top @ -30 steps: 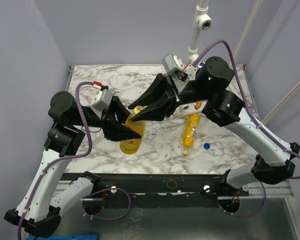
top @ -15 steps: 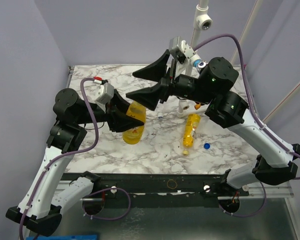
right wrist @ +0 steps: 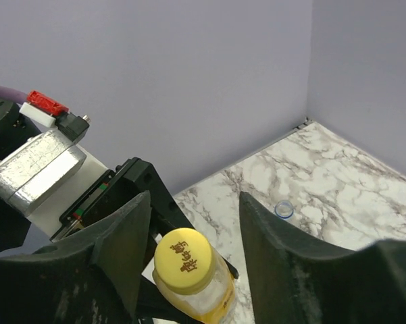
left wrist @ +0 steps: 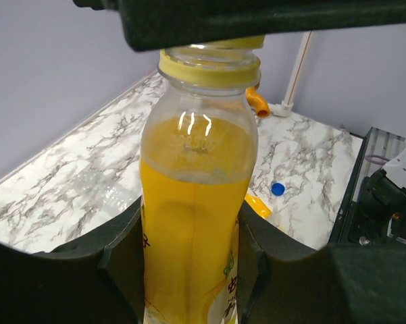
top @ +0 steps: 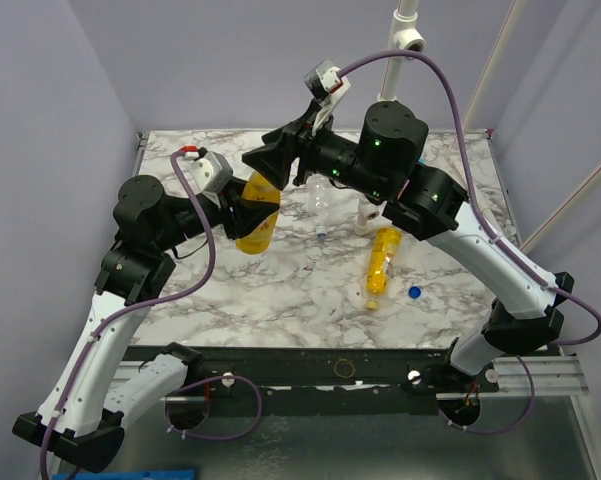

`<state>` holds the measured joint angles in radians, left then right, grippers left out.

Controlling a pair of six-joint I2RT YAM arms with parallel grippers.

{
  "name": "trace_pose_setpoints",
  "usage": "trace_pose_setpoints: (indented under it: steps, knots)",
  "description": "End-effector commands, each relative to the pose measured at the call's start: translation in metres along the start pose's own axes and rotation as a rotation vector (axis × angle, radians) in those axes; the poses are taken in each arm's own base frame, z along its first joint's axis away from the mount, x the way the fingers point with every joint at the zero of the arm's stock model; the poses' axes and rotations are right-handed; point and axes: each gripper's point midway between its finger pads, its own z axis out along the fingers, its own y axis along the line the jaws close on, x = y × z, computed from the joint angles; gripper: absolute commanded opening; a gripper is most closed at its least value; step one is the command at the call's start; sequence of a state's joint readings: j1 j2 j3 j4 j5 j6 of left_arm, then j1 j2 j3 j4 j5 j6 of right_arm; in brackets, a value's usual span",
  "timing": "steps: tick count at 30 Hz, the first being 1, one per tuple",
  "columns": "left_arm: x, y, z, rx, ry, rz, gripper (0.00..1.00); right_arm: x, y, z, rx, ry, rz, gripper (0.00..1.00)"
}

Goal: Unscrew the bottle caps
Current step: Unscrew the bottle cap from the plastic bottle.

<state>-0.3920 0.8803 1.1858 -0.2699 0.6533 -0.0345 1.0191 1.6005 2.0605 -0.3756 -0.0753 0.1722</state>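
Bottle moved sideways, pinched by left claw; right claw spread astride cap.

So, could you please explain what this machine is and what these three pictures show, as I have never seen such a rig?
These are two robot arms bolted to a marble table. One picture looks down from above; the other two come from cameras on each wrist. The left fingers clamp a yellow bottle. The right fingers stand open around its yellow cap. On the table lie another yellow bottle and a loose blue cap.
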Motion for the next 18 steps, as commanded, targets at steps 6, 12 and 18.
trace_pose_setpoints:
  steps: [6, 12, 18]
  knots:
    - [-0.002, 0.009, -0.002, -0.054, -0.005, 0.012, 0.00, 0.005, -0.003, 0.001, 0.020, 0.021, 0.020, 0.46]
    - [-0.003, 0.008, -0.002, -0.051, -0.008, 0.006, 0.00, 0.008, -0.004, 0.002, 0.020, 0.024, 0.016, 0.55]
    - [-0.005, 0.006, -0.001, -0.040, -0.010, -0.002, 0.00, -0.003, -0.002, -0.002, 0.015, 0.001, 0.005, 0.36]
